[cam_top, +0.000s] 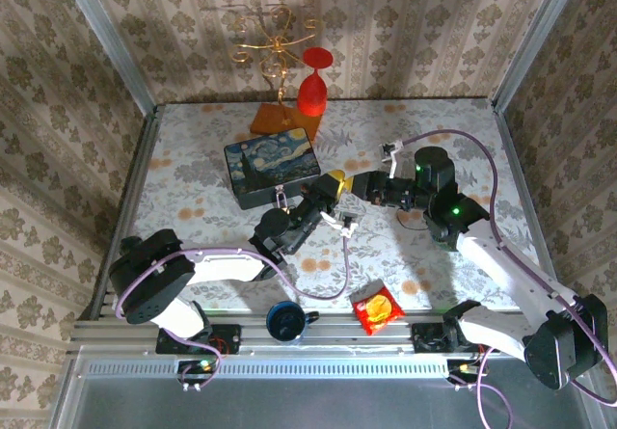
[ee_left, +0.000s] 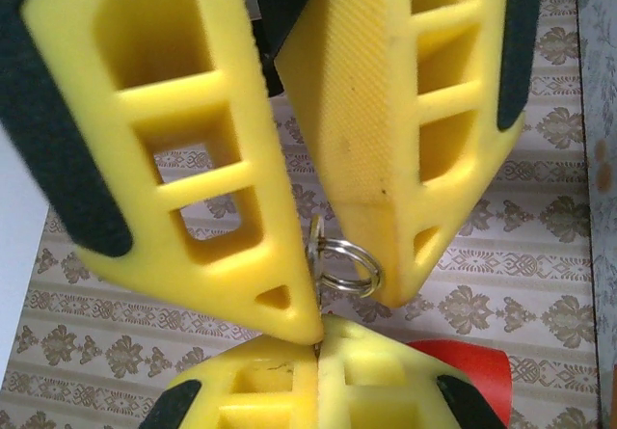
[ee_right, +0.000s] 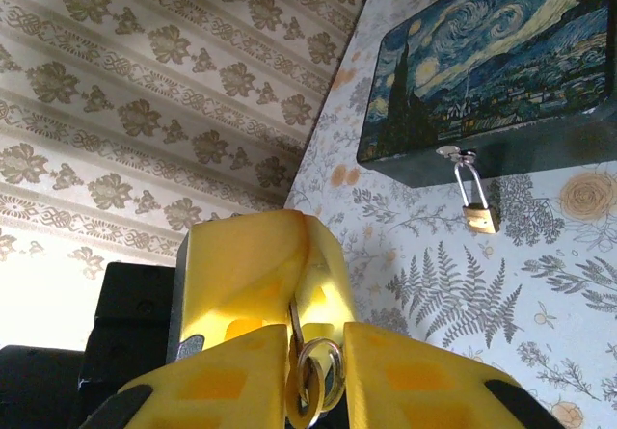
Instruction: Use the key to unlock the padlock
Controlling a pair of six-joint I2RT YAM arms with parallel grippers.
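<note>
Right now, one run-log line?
left tool: shut on key | right tool: part open around key ring | padlock: shackle closed, hanging on box | key: not inserted

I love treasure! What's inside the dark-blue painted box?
Its inside is hidden: the dark-blue painted box is closed. A tiny brass padlock with a silver shackle hangs from its silver clasp.

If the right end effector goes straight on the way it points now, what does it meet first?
The left end effector, directly ahead at the right end effector's tips and pinching the key. The box with the padlock lies beyond, off that line; depth is unclear.
</note>
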